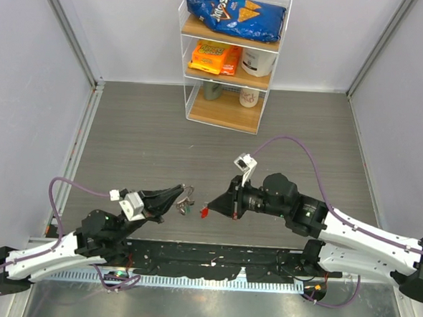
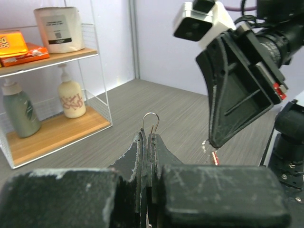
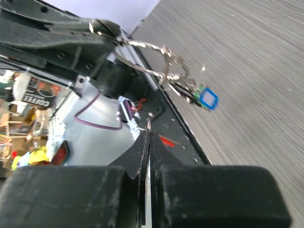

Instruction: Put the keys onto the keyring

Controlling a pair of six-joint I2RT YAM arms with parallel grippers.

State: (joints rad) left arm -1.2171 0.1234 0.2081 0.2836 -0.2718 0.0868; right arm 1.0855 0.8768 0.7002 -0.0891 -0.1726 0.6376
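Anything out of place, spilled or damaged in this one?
Nothing stands out. The left hand pinches the keyring in the air, with keys hanging from it. The right hand holds a red key beside it. Nothing on the shelf has spilled.

A white wire-framed shelf unit (image 1: 271, 76) with three wooden boards stands at the far side of the grey wood-grain tabletop (image 1: 133, 139), against the pale wall. A blue chip bag (image 1: 234, 15) lies on the top board. On the middle board, orange snack packs (image 1: 216, 57) sit just beside a white tub (image 1: 259, 61). The bottom board holds a green bottle (image 2: 20, 111) and a cream pump bottle (image 2: 71, 97) with red patterning, near each other and both upright.
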